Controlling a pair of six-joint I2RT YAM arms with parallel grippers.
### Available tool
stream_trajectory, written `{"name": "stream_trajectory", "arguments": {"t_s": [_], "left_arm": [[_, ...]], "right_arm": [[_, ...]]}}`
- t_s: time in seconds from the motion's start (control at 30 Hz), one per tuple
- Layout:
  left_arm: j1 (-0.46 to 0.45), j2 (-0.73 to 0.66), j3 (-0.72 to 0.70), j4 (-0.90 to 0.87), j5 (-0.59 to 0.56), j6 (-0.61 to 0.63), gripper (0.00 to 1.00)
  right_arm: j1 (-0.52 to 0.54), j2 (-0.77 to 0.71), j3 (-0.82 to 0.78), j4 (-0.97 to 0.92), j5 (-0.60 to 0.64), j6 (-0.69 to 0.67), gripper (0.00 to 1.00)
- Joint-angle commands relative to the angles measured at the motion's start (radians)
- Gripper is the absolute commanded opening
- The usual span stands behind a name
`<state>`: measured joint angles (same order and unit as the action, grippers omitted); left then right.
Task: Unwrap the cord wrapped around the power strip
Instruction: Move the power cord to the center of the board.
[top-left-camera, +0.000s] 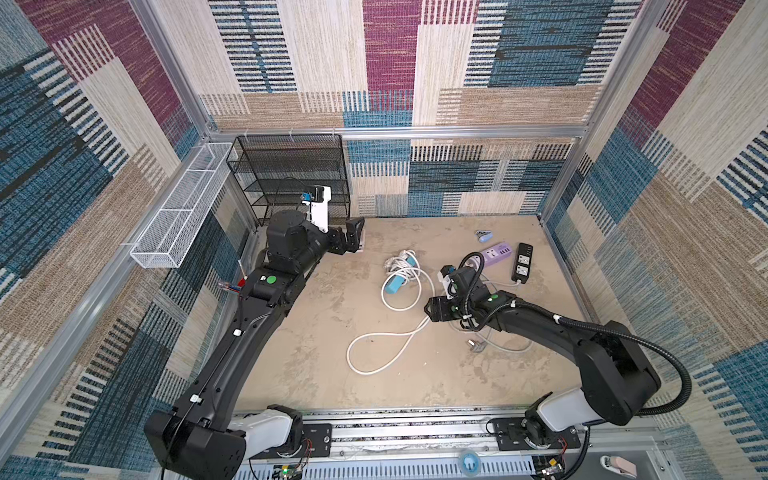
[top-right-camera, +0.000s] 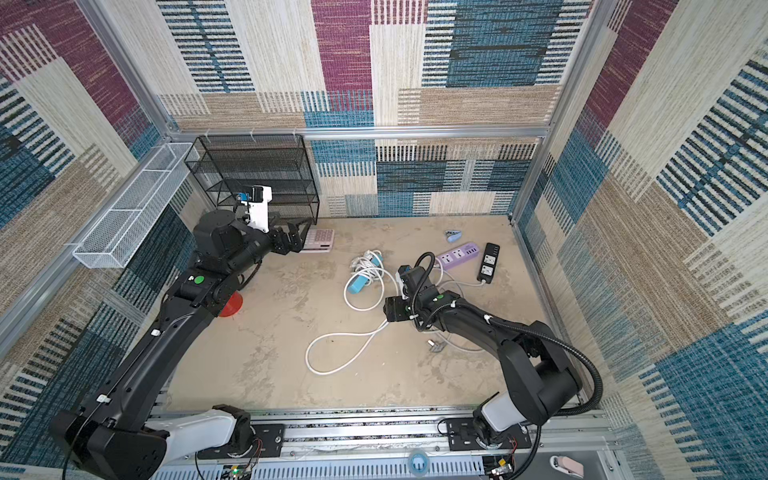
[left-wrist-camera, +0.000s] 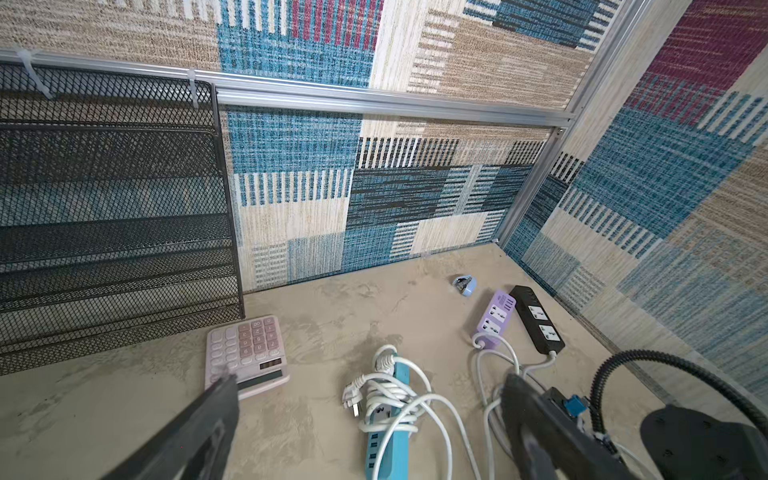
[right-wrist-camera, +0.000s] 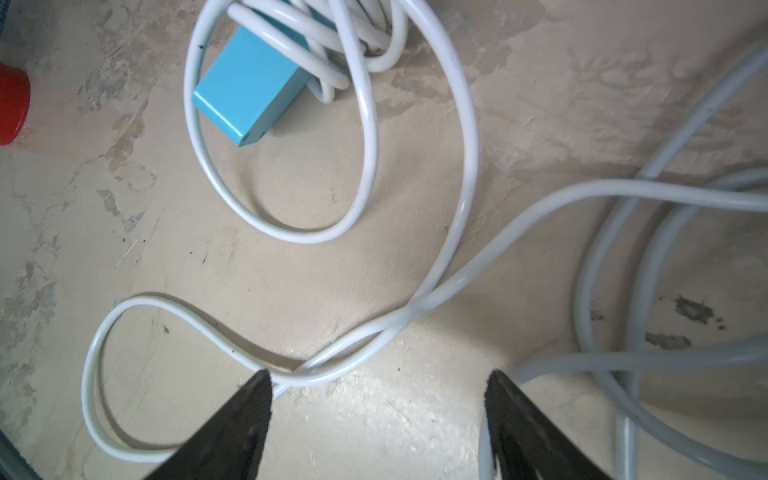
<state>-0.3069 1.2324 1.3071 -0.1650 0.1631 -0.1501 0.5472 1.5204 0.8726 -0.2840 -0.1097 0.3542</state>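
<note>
**Near field.** A slack loop of the white cord lies flat on the table. The right gripper hangs low over the spot where two runs of this cord cross. Its jaws stand apart with nothing between them. One fingertip sits just beside the cord, but the wrist view does not settle whether they touch.

**Middle field.** The blue power strip lies mid-table. Several turns of the cord bind its middle and far end, and the plug rests against those turns. A wider loose ring of cord encircles the strip's near end.

**Far field.** Toward the far right corner, a purple power strip and a black power strip lie side by side, with pale cords trailing under the right arm. On the left, the left gripper is held over the edge of a pink calculator, well apart from the blue strip. Its jaws are spread wide and empty. A black mesh rack stands against the back wall.
</note>
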Motion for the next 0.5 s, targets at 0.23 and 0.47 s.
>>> {"name": "stream_trajectory", "arguments": {"t_s": [0.23,0.47], "left_arm": [[0.000,0.001,0.000,0.005,0.000,0.035,0.99],[0.000,0.003,-0.003,0.006,-0.002,0.041,0.99]], "right_arm": [[-0.035,0.182,0.063,0.139,0.042,0.014,0.70],[-0.034,0.283,0.150,0.125,0.060,-0.010,0.52]]}}
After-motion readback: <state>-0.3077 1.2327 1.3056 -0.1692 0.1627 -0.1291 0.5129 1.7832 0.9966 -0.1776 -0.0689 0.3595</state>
